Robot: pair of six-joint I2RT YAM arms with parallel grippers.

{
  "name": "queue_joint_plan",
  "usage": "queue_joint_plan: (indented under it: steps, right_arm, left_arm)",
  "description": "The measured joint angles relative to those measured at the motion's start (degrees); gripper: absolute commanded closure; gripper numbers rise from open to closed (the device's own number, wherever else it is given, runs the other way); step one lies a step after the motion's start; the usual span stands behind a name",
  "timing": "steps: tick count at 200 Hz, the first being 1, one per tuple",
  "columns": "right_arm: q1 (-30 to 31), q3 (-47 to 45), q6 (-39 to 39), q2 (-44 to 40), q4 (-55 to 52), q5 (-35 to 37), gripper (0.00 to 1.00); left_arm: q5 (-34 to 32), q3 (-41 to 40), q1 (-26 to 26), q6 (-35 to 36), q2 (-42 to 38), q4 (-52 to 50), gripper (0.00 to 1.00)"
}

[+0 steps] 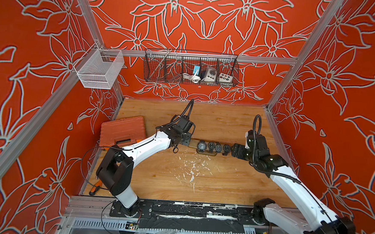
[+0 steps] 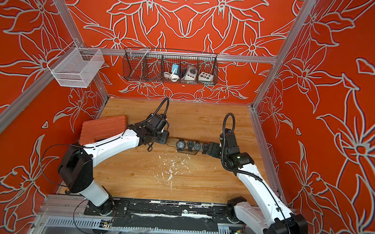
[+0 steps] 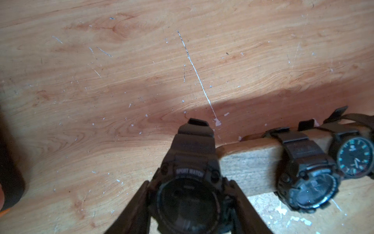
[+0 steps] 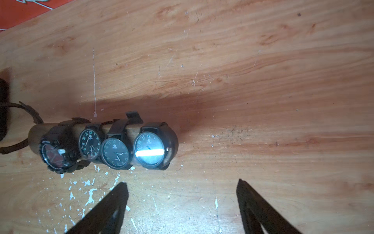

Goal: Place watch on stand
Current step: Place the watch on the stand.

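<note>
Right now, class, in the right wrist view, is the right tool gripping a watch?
No: the right tool stands open, only tabletop showing between its fingers, and the nearest watch sits on the stand.

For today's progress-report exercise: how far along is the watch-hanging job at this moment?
Done: four watches already sit on the wooden stand. In hand: the left gripper grips a sport watch just off the stand's free end. Left: sliding it onto the stand and letting go. The right gripper is open, empty.
</note>
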Motion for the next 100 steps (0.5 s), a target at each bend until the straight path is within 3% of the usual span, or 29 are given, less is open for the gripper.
queue_joint_plan:
  steps: [49,100]
  right_arm:
    - [-5.44,-0.90,1.31,5.64,5.70,-8.48,0.12]
    - [-6.10,-0.90,1.07,9.55,8.90,-12.31,0.12]
  left_arm:
    - [1.49,1.46,-0.48,1.55,3.23,-0.79,0.57]
    - [1.75,4.07,-2.71,1.88,5.16,-2.80,0.55]
